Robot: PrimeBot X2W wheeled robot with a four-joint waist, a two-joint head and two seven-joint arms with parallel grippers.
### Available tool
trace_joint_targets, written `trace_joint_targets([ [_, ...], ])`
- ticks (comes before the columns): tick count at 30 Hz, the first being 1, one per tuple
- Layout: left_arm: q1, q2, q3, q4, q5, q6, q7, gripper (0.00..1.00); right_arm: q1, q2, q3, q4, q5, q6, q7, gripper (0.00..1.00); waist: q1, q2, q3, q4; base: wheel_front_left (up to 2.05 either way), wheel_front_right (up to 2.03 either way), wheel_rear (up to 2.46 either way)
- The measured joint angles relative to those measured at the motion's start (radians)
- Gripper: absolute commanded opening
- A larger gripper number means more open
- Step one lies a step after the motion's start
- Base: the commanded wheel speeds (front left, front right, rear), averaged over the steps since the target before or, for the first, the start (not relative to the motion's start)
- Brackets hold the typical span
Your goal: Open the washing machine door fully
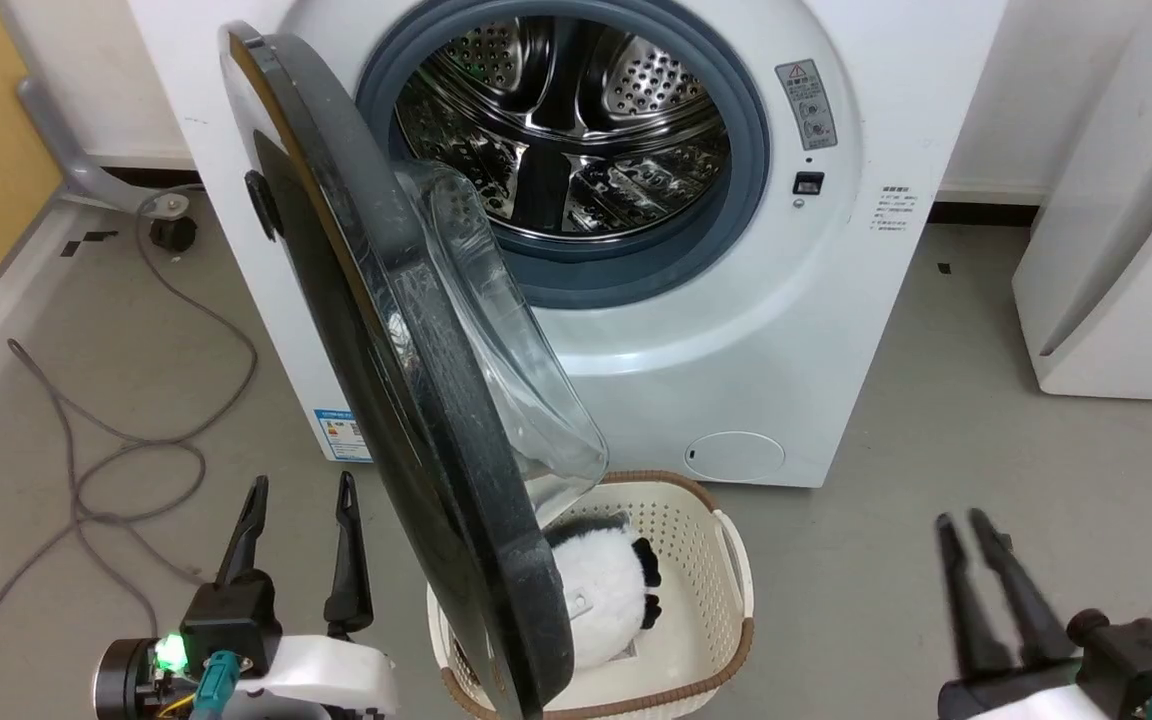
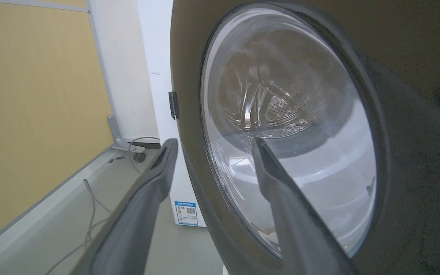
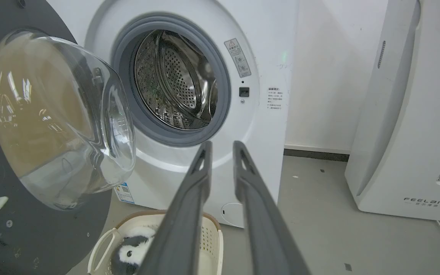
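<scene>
hanging roughly half open from its hinge, the washing machine door (image 1: 356,300) stands edge-on before the washing machine (image 1: 736,350), above a basket (image 1: 726,560) holding a plush toy (image 1: 601,590). the left gripper (image 1: 302,480) – 2 fingers wide apart, empty – sits near the door's outer face. the right gripper (image 1: 960,516) has its fingers slightly parted, gripping nothing.

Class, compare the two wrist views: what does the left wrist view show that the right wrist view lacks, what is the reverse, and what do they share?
Left wrist, not right wrist: the yellow wall, a grey cable on the floor, and the outer face of the door. Right wrist, not left wrist: the basket holding a plush toy, the FEELBIRD appliance, and the inner side of the door. Shared: the door, the washing machine and its blue sticker.
</scene>
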Motion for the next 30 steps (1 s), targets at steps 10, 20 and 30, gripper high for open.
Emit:
trace_joint_targets([
  [10, -0.001, 0.0, 0.043, -0.053, 0.006, 0.007, 0.0, 0.0, 0.0, 0.004, -0.001, 0.025, 0.022, 0.0, 0.0, 1.0, 0.0, 0.0, 0.009, -0.007, 0.0, 0.0, 0.0],
  [20, -0.102, 0.009, 0.068, -0.287, 0.004, 0.005, 0.0, 0.0, -0.001, 0.005, -0.003, 0.024, 0.022, 0.0, 0.0, 1.0, 0.0, 0.0, 0.001, -0.002, 0.0, 0.0, 0.0],
  [30, -0.141, 0.003, -0.109, -0.46, 0.001, -0.066, 0.0, 0.0, -0.001, 0.006, 0.003, 0.024, 0.022, 0.0, 0.0, 1.0, 0.0, 0.0, -0.012, 0.005, 0.0, 0.0, 0.0],
])
